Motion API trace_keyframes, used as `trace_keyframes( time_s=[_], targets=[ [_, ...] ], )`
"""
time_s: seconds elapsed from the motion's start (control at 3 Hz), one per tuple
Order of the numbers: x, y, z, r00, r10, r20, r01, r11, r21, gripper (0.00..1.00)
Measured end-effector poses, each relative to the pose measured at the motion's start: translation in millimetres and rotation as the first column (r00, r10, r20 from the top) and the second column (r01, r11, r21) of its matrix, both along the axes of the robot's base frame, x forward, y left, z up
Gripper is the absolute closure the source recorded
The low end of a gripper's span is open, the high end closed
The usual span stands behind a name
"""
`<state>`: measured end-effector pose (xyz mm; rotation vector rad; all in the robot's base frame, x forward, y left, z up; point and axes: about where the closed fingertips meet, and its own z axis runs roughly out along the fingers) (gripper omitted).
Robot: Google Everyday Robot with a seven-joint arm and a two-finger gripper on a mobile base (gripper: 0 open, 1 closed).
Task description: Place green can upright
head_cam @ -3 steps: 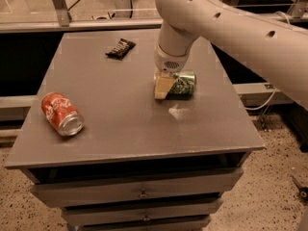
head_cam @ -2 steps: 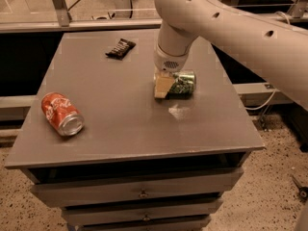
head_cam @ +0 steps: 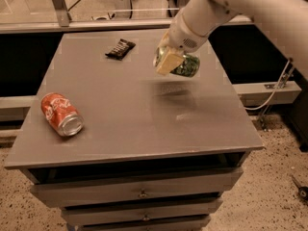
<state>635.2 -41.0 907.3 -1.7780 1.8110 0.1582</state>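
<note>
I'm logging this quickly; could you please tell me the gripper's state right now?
Gripper: closed on the green can, holding it above the table.

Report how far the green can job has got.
Done: the gripper grips the green can, held clear of the table, its shadow below. In hand: the can hangs roughly sideways. Left: turn it upright, set it down, release.
</note>
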Motion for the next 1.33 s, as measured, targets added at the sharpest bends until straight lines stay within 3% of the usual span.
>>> trace_keyframes(
  time_s=[0.33,0.67,1.0,1.33],
  targets=[
    [3,-8,40,0.9982,0.040,0.045,-0.050,0.965,0.257,1.00],
    [0,-6,51,0.9968,0.074,0.031,-0.080,0.857,0.510,1.00],
    [-8,-3,62,0.9939,0.109,0.017,-0.089,0.700,0.709,1.00],
    [-12,-4,65,0.9915,0.130,0.008,-0.081,0.571,0.817,1.00]
  ],
)
